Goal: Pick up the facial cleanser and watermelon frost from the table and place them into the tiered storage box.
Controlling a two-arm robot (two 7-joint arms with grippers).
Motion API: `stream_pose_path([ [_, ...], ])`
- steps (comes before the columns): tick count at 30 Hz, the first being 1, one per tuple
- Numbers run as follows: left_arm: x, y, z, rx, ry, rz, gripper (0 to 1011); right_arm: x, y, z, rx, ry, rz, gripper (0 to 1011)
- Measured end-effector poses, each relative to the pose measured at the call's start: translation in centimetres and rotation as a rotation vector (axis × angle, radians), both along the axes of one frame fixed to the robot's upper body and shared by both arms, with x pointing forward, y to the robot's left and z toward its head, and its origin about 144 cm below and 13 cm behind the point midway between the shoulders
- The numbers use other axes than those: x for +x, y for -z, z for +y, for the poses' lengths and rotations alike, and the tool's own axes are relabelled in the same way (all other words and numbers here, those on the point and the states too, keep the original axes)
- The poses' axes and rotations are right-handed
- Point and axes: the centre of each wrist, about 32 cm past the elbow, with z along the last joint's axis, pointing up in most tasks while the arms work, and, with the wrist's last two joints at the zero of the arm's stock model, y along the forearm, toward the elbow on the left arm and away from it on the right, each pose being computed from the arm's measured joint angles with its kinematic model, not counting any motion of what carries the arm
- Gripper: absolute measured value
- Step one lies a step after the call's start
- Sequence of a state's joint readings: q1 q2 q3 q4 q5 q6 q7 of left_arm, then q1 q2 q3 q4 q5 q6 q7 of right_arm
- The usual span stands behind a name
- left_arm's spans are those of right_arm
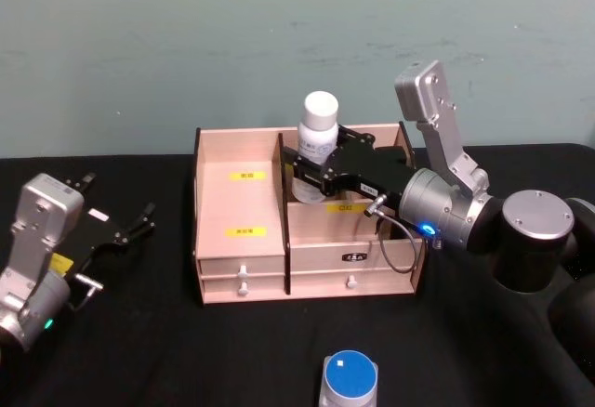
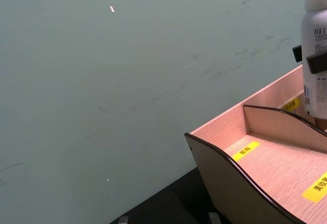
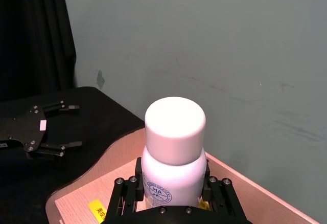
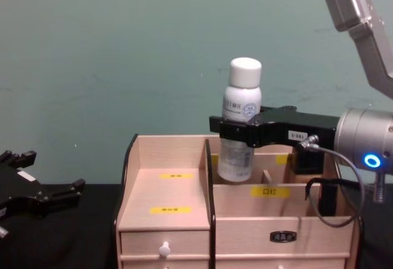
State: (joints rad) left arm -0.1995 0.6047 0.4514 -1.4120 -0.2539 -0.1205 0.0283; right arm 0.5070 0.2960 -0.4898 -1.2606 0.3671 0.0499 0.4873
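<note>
Your right claw [image 1: 311, 167] was clenched on a white plastic bottle with a round white cap [image 1: 320, 119], its black fingers [image 3: 126, 196] pressed against the bottle's sides below the shoulder. The bottle stood upright, with the cap and upper label above the claw. You had it over the right half of the light wooden tiered storage box with dark-edged curved sides and yellow labels [image 1: 307, 258], just right of the dark-edged centre divider. In the chest view the bottle's [image 4: 244, 85] lower part had sunk into the rear compartment behind the labelled front tier. You could not tell whether its base touched the compartment floor.

Your left claw [image 1: 116, 201] was released, its fingers spread wide, low over the black cloth-covered desk [image 1: 139, 351], left of the box and apart from it. The right wrist view caught that claw [image 3: 73, 126] lying open in the same way.

A small white container with a round blue lid [image 1: 350, 374] stood at the near edge of the desk, in front of the box and well apart from it.
</note>
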Motion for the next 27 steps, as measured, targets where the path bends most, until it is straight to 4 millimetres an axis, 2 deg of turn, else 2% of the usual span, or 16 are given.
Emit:
stream_pose_path([
  [27, 0.0, 0.0, 0.0, 0.0, 0.0, 0.0, 1010, 1.1, 0.66, -0.08, -0.004, 0.015, 0.007, 593],
])
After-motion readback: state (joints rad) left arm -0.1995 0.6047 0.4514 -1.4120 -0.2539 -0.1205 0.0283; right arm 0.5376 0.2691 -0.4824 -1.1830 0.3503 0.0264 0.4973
